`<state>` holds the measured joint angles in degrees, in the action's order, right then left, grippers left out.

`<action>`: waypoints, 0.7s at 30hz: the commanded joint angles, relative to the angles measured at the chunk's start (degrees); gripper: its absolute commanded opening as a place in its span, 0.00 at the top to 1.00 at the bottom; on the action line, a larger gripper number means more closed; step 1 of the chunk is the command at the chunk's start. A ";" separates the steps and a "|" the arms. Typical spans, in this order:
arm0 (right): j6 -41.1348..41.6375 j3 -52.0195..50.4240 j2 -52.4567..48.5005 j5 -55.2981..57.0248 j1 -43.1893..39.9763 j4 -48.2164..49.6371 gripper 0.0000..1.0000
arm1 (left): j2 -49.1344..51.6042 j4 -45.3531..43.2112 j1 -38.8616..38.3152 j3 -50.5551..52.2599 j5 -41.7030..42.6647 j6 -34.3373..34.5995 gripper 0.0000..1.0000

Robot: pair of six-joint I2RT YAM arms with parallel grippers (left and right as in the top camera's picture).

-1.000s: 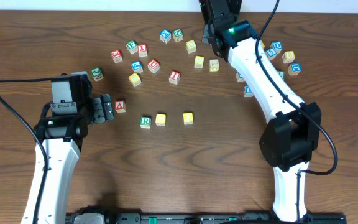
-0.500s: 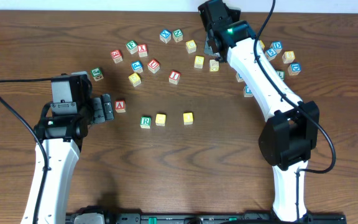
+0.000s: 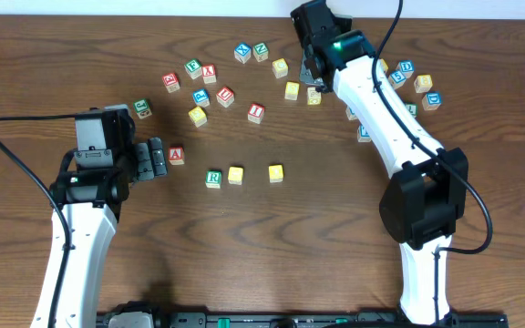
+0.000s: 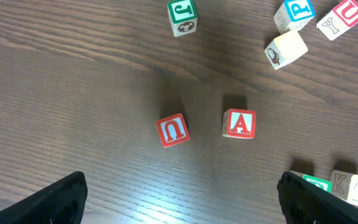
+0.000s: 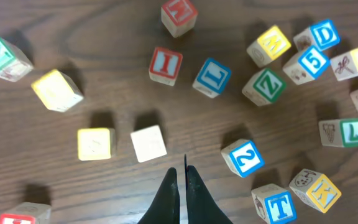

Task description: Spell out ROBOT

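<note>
Wooden cubes lie just where they did a second ago; the only change is at the right arm. Its jaws, then partly apart, have come together, and its head has edged a little toward 6 o'clock.

At 9 o'clock on the brown table (image 3: 80, 46) the left gripper (image 3: 158, 159) has not moved. Its fingers stand wide apart and hold nothing, and one red A cube (image 3: 176, 154) sits just beside them at 3 o'clock. Near the centre, one row holds three cubes: the green R cube (image 3: 213, 178), then two yellow cubes (image 3: 235, 174) (image 3: 275, 172), with a gap before the second. Thirteen loose cubes are scattered from 10 to 12 o'clock, the last partly under the right arm. More lie beyond the arm, too hidden to count.

The left wrist view shows two red-lettered cubes at its middle, the A cube again and a U cube (image 4: 173, 130).

The right gripper (image 5: 182, 177), near 12 o'clock, is pinched closed on nothing. One cream cube (image 5: 148, 143) lies near its tips at 10 o'clock, and the blue T cube (image 5: 277, 204) is at 4 o'clock. The B cannot be picked out.
</note>
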<state>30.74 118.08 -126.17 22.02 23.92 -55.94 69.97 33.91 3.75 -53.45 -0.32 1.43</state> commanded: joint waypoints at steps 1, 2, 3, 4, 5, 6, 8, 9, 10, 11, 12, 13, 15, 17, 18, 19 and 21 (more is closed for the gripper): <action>-0.17 -4.52 -0.63 -0.15 0.17 0.81 0.99 | 0.02 -0.11 0.26 -1.64 -0.09 -0.31 0.04; -0.17 -5.68 -0.61 -0.48 0.17 1.27 0.99 | 0.02 -0.13 0.26 -1.64 -0.09 -0.33 0.04; -0.17 -7.30 -0.63 -1.14 0.17 2.14 0.99 | 0.02 -0.11 0.26 -1.64 -0.09 -0.33 0.04; -0.17 -8.61 -0.63 -1.73 0.17 3.04 0.99 | 0.02 -0.11 0.26 -1.64 -0.09 -0.33 0.04; -0.20 -10.12 -0.63 -2.54 0.17 4.11 0.99 | 0.02 -0.13 0.26 -1.64 -0.09 -0.33 0.04; -0.20 -11.26 -0.63 -3.13 0.17 5.14 0.99 | 0.02 -0.11 0.26 -1.64 -0.09 -0.33 0.04; -0.22 -13.27 -0.61 -4.44 0.17 7.21 0.99 | 0.02 -0.11 0.26 -1.64 -0.09 -0.33 0.04; -0.24 -13.77 -0.63 -4.92 0.17 7.85 0.99 | 0.02 -0.11 0.26 -1.64 -0.09 -0.33 0.04; -0.48 -13.99 -0.61 -5.22 0.17 8.26 0.99 | 0.02 -0.11 0.26 -1.64 -0.09 -0.33 0.04; -1.07 -14.08 -0.63 -5.81 0.17 8.70 0.99 | 0.02 -0.13 0.26 -1.64 -0.09 -0.33 0.04; -1.09 -14.08 -0.63 -5.99 0.17 9.01 0.99 | 0.02 -0.13 0.26 -1.64 -0.09 -0.33 0.04; -1.33 -14.08 -0.63 -6.12 0.17 9.38 0.99 | 0.02 -0.13 0.26 -1.64 -0.09 -0.33 0.04; -2.21 -14.08 -0.61 -6.19 0.17 9.94 0.99 | 0.02 -0.13 0.26 -1.64 -0.09 -0.33 0.04; -3.37 -14.08 -0.63 -6.69 0.17 10.29 0.99 | 0.02 -0.13 0.26 -1.64 -0.09 -0.33 0.04; -4.28 -14.08 -0.63 -7.37 0.17 10.54 0.99 | 0.02 -0.11 0.26 -1.64 -0.09 -0.33 0.04; -5.05 -14.08 -0.63 -7.98 0.17 10.80 0.99 | 0.02 -0.13 0.26 -1.64 -0.09 -0.33 0.04; -6.69 -14.08 -0.63 -9.25 0.17 11.21 0.99 | 0.02 -0.13 0.26 -1.64 -0.09 -0.33 0.04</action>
<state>27.59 104.07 -126.50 14.83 23.92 -45.15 69.97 33.89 3.75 -53.45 -0.32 1.43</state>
